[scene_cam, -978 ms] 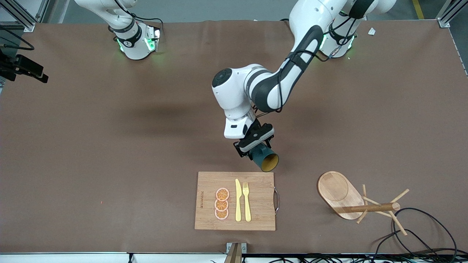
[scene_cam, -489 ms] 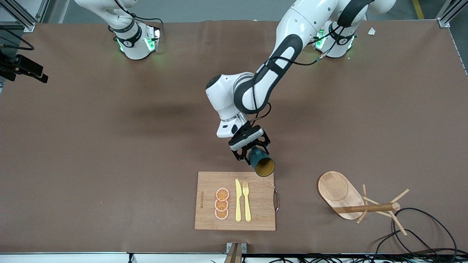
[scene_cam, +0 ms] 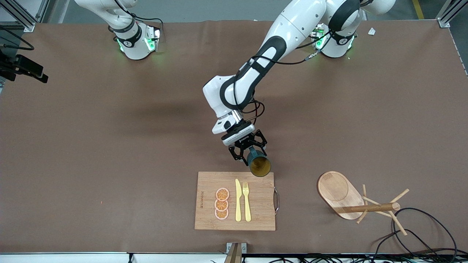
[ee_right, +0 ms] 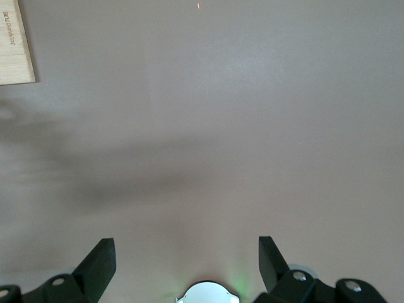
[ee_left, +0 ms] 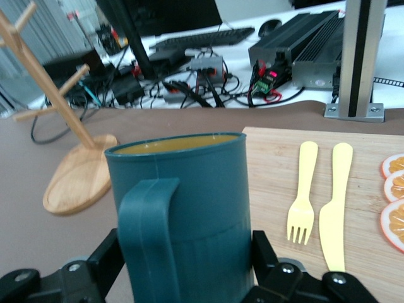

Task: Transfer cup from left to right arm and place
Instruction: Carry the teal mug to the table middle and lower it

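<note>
Brown table surface point(scene_cam: 91, 146), wide and matte, seen from high up, with two white robot arms based along its upper edge.

Left gripper point(scene_cam: 250, 153) reaching from the left arm's base toward the table's middle, clamped tight on the cup point(scene_cam: 259, 164), held up in the air over the table just by the upper edge of the cutting board point(scene_cam: 208, 215). Dark teal cup, tipped so its mustard-yellow inside faces the front camera. Seen from the left wrist, cup point(ee_left: 183, 221) filling the middle of the picture, handle facing the camera, black fingers point(ee_left: 268, 252) pressed against both sides of its body.

Wooden cutting board lying on the table nearer to the front camera than the held cup, metal handle on the edge toward the left arm's end. On the board, a yellow knife point(scene_cam: 238, 201) and a yellow fork point(scene_cam: 246, 201) side by side, and just beside the knife three orange slices point(scene_cam: 221, 204) in a row.

Wooden mug tree point(scene_cam: 360, 202) with an oval base, on the table toward the left arm's end, well apart from the board.

Right gripper point(ee_right: 186, 265) spread wide and empty, waiting, looking down on bare table, with one corner of the board point(ee_right: 16, 44) in its picture.
</note>
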### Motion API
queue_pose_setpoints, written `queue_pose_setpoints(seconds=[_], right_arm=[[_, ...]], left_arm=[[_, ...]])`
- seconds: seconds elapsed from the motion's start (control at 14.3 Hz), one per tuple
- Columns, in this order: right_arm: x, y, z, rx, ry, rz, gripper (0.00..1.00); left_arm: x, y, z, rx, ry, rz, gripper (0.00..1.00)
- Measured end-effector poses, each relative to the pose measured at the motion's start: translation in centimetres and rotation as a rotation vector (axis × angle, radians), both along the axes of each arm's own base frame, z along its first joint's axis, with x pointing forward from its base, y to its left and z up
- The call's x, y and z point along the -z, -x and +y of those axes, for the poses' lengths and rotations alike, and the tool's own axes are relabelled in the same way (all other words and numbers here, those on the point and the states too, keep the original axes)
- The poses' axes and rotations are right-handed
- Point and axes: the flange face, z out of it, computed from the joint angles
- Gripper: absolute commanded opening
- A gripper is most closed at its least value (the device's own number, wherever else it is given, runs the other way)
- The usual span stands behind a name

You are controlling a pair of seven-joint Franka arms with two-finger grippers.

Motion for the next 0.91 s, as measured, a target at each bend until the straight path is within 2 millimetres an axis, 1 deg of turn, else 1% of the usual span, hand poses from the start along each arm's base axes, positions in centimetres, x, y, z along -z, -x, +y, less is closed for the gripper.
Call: queue_pose_setpoints(seconds=[0.28,0.42,0.7,0.77,0.91], right_arm=[[0.0,0.0,0.0,0.0,0.0,0.0,1.0],[0.0,0.0,0.0,0.0,0.0,0.0,1.0],[0.0,0.0,0.0,0.0,0.0,0.0,1.0],[0.0,0.0,0.0,0.0,0.0,0.0,1.0],[0.0,0.0,0.0,0.0,0.0,0.0,1.0]], left_arm=[[2.9,1.5,-0.1,0.018,-0.134,-0.053,0.64],[4.0,3.0,-0.7,0.007,-0.156,-0.083,0.64],[4.8,6.7,-3.2,-0.003,-0.084,-0.161,0.64],[5.3,7.7,-3.7,-0.007,-0.06,-0.181,0.64],[7.2,9.8,-4.5,-0.009,-0.015,-0.213,0.64]])
